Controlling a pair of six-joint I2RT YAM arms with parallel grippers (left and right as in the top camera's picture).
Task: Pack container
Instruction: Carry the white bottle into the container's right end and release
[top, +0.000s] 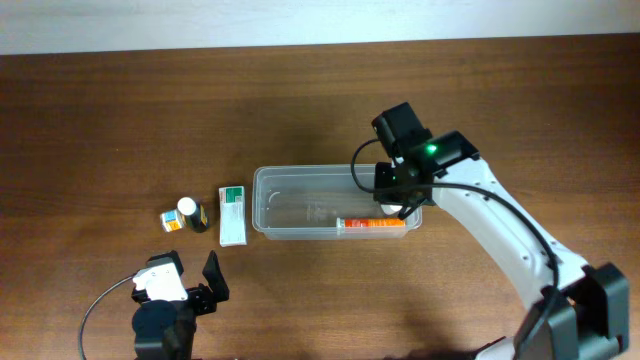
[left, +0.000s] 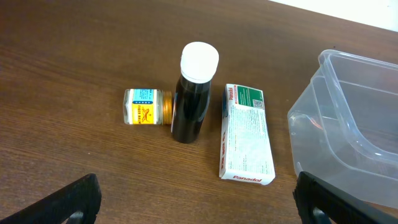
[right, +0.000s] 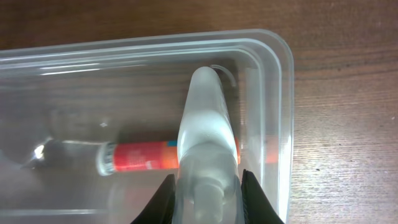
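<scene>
The clear container (top: 300, 172) sits mid-table; it also shows in the left wrist view (left: 348, 143) and the right wrist view (right: 280, 56). An orange tube (top: 372, 224) (right: 140, 155) lies inside along its front wall. My right gripper (top: 402, 200) (right: 208, 193) is shut on a translucent white bottle (right: 205, 118), held over the container's right end, above the tube. My left gripper (top: 188, 278) (left: 199, 208) is open and empty, near the front edge. A white Panadol box (top: 233, 215) (left: 245, 134), a dark bottle with a white cap (top: 197, 216) (left: 189, 106) and a small yellow jar (top: 170, 219) (left: 146, 107) stand beyond it.
The box, dark bottle and jar stand close together left of the container. The right arm reaches in from the front right corner. The table's far edge meets a white wall at the top of the overhead view.
</scene>
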